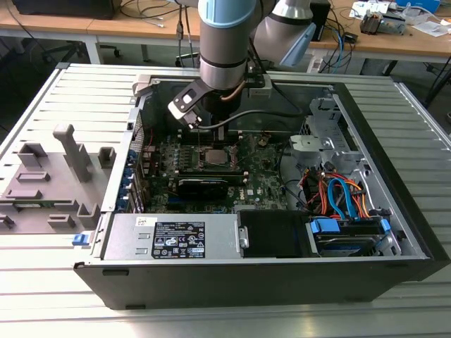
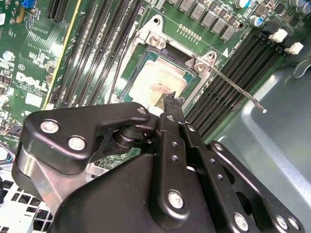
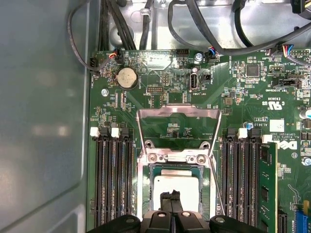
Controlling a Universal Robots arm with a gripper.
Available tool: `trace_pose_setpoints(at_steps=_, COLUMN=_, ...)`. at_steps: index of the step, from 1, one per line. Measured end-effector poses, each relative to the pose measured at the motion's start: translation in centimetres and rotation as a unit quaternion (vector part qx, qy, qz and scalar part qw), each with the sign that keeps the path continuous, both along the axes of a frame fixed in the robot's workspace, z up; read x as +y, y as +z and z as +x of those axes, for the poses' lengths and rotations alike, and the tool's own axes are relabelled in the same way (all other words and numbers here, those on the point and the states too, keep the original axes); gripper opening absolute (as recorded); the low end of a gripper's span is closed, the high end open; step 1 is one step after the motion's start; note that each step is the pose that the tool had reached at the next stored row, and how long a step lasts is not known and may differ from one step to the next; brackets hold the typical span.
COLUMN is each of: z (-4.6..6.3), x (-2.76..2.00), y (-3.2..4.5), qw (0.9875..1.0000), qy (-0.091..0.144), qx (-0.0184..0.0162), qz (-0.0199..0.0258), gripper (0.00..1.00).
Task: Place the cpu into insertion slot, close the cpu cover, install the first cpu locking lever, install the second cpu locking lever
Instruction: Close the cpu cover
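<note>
The cpu [image 3: 177, 187] lies flat in the socket on the green motherboard [image 3: 160, 92], its pale metal top [image 2: 153, 82] facing up. The cpu cover [image 3: 177, 112] is swung open and stands up from its hinge behind the socket, a silvery frame with an open window. A thin locking lever [image 2: 238, 90] sticks out free beside the socket and also runs along it [image 3: 216, 182]. My gripper [image 3: 170, 198] hangs just above the cpu's near edge, its black fingertips [image 2: 170, 103] pressed together with nothing between them. In the exterior view the arm [image 1: 222, 42] reaches down into the open computer case.
Black memory slots [image 3: 114, 179] flank the socket, and a green card [image 3: 267, 184] stands beside them. Cables [image 3: 194, 29] run over the case wall. In the exterior view a power supply [image 1: 176, 239] and drive bay [image 1: 345, 232] sit near the front; a grey fixture [image 1: 49, 176] is at the exterior view's left.
</note>
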State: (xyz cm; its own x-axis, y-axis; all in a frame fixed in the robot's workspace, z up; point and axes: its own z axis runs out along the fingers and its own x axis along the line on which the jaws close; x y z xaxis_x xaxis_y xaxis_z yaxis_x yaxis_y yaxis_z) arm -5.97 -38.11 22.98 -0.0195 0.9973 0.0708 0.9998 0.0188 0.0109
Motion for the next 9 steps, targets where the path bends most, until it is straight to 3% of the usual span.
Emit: trace_pose_setpoints(at_steps=9, z=0.13, x=0.0, y=0.11, qw=1.0, qy=0.0, qx=0.0, qz=0.0, gripper=0.11)
